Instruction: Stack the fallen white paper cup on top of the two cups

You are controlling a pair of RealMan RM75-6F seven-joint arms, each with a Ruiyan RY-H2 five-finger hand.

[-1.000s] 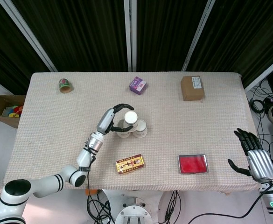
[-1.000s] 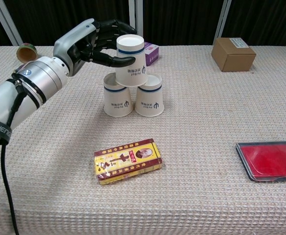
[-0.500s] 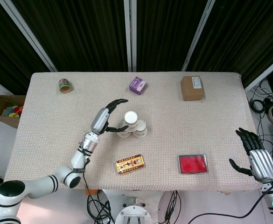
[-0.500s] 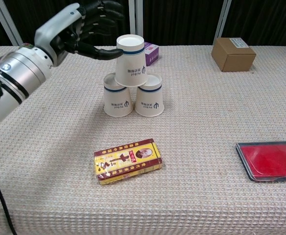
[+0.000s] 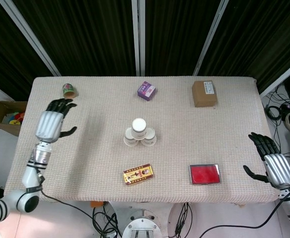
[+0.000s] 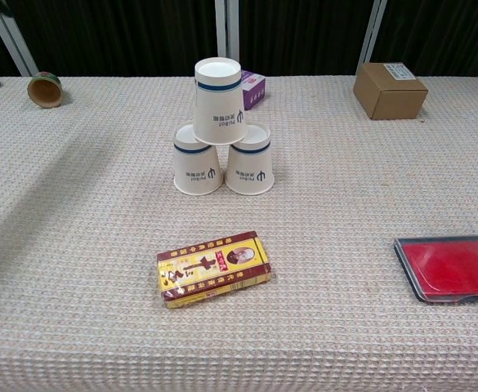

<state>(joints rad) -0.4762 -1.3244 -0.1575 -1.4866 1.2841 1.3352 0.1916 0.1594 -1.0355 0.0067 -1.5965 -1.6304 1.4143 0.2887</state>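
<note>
green cup (image 6: 44,89), purple box (image 6: 252,88), cardboard box (image 6: 390,91)

My head camera is looking straight down on the whole surface (image 5: 224,148) from high; my chest camera is facing forward, low and near, sharing its middle.

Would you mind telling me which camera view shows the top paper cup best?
The chest view: the top paper cup shows side-on, upside down, resting across both lower cups. The head view shows only its round base from above.

White cup (image 6: 218,100) inverted atop two cups (image 6: 223,160).
</note>
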